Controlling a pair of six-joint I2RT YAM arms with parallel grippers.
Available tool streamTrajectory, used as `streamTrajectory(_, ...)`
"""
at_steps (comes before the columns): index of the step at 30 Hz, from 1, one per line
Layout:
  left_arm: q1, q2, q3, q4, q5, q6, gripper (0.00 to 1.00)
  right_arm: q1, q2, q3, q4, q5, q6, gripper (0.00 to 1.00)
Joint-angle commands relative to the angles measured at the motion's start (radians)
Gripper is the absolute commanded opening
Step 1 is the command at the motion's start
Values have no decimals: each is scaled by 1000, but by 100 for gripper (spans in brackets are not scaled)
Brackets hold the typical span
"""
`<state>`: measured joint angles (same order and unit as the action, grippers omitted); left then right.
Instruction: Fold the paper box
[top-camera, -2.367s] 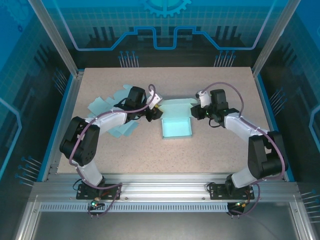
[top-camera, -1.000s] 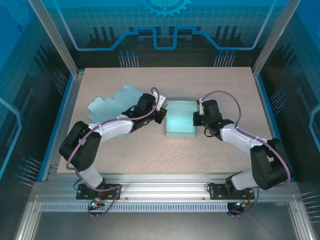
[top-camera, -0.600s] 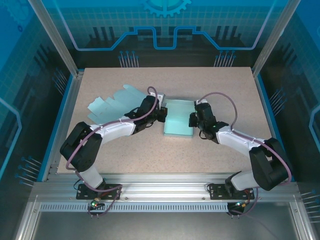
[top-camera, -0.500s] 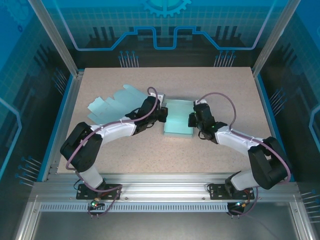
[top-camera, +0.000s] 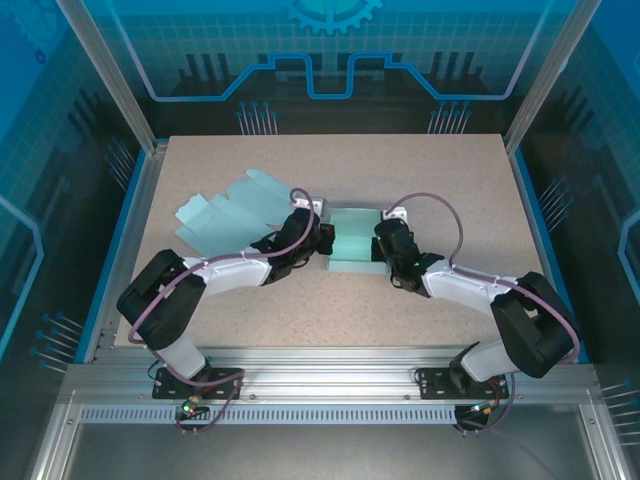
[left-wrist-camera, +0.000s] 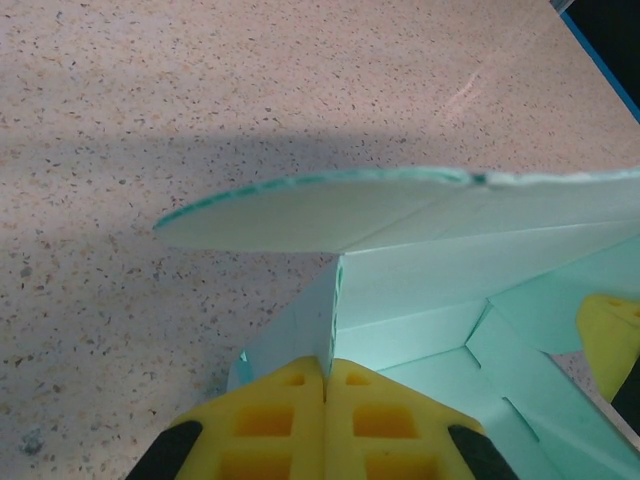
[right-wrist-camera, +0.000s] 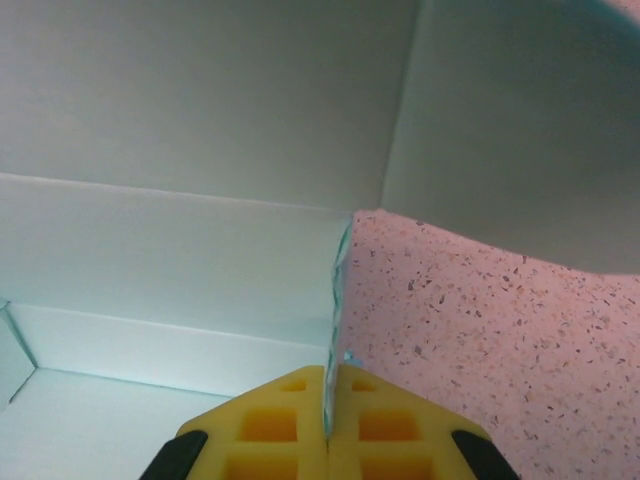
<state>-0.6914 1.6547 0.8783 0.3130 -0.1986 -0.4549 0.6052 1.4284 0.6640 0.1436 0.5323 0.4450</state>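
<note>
viewing the top camera, i see the paper box at the middle of the desk, between the two arms. the left tool meets the box's left side and the right tool meets its right side. on the left wrist camera, the left tool is closed, its yellow fingers pinching a thin upright wall of the box, with a curved flap arching above. on the right wrist camera, the right tool is closed likewise, gripping an upright paper edge of the box. flat paper blanks lie on the desk to the left, apart from the box.
</note>
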Motion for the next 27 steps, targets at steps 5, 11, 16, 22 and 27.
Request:
streamTrajectory(5, -88, -6, -117, 62, 109, -44, 6, 115, -57, -120, 90, -60, 37, 1)
streamTrajectory(11, -113, -11, -179, 81, 78, -57, 6, 170, -56, -177, 107, 5, 94, 2)
streamTrajectory(16, -125, -28, -207, 62, 43, -35, 6, 215, -55, -200, 97, 37, 124, 3)
streamTrajectory(22, -137, -24, -236, 66, 25, -33, 5, 243, -58, -219, 67, 58, 181, 3)
streamTrajectory(27, -150, -16, -246, 70, 20, -26, 5, 264, -62, -221, 41, 65, 214, 3)
